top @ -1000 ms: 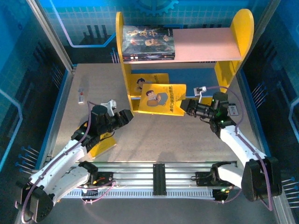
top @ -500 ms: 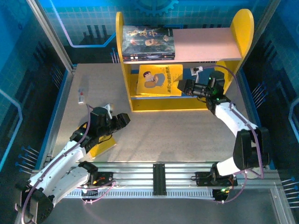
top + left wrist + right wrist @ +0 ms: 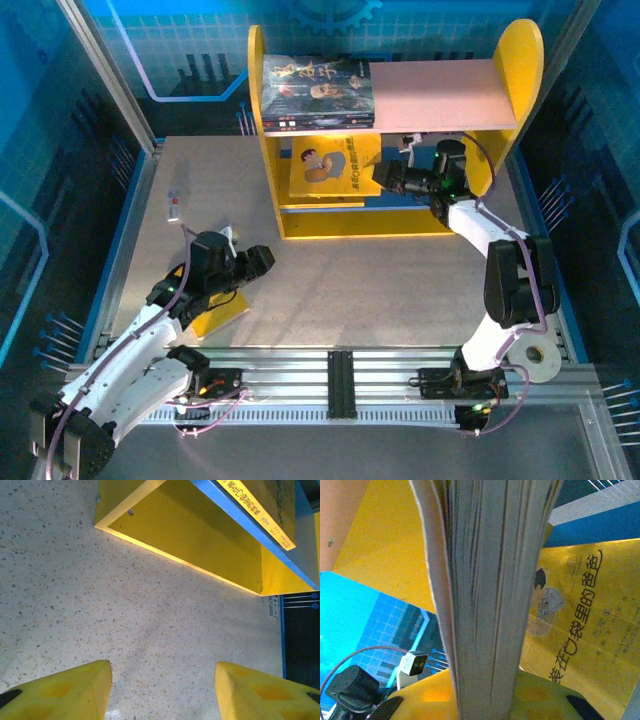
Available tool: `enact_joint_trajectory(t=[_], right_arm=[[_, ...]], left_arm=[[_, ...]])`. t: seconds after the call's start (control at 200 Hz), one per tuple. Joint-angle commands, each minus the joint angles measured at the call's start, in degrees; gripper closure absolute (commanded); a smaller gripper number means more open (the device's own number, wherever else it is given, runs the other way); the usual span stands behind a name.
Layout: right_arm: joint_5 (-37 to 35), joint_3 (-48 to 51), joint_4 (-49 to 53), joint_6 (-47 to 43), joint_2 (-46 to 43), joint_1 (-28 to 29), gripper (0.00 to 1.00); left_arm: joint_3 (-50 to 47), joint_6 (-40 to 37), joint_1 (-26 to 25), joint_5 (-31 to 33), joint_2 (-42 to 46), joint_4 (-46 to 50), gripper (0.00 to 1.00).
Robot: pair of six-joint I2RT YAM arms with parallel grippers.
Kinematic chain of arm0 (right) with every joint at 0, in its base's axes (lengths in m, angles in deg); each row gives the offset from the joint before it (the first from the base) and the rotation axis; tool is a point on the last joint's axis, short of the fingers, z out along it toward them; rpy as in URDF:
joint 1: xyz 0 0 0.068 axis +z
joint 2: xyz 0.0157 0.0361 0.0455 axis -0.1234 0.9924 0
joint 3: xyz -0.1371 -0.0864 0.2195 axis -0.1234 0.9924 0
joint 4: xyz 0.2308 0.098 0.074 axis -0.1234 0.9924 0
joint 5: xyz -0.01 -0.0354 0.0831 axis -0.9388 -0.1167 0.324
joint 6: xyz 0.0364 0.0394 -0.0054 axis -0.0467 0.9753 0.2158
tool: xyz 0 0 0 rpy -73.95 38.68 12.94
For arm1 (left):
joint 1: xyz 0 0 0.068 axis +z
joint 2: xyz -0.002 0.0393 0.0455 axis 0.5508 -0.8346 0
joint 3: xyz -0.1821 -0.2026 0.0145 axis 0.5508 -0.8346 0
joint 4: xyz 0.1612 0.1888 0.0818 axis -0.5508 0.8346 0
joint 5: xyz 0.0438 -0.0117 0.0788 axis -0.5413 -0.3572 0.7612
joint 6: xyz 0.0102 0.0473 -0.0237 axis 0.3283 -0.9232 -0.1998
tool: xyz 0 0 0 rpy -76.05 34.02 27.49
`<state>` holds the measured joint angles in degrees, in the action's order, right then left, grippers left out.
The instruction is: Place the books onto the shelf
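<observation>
Task is looking past halfway, by my read. The dark books [image 3: 317, 90] are already lying stacked on the upper board [image 3: 440, 92] of the shelf [image 3: 519, 60], at its left end. One yellow book [image 3: 575, 625] is lying flat on the lower board [image 3: 240, 514]. The right fingers [image 3: 542, 700] are clamping a second yellow book [image 3: 485, 580] by its edge, holding it inside the lower tier just above the first one, not yet let go. A third yellow book [image 3: 216, 312] is lying on the worktop [image 3: 380, 280] at the near left, partly under the left arm, so that one is waiting to be picked. The left fingers [image 3: 60, 690] are standing apart with nothing between them, hovering over bare worktop and pointing toward the shelf. A small white device [image 3: 175, 205] is sitting at the far left of the worktop, well apart from the shelf, not part of the job.
</observation>
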<state>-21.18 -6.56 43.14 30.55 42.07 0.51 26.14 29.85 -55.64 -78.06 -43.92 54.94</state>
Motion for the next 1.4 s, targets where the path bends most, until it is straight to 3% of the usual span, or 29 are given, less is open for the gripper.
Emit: enact_joint_trajectory(t=[0.0,1.396], right_arm=[[1.94,-4.23,-2.88,-2.56,0.89,1.21,0.91],[-0.48,-10.29,2.05,-6.29,9.81,5.15,0.91]], left_arm=[[1.23,-1.7,0.76,0.71,0.81,1.59,0.43],[0.87,-2.67,3.14,-0.06,3.61,4.14,0.42]])
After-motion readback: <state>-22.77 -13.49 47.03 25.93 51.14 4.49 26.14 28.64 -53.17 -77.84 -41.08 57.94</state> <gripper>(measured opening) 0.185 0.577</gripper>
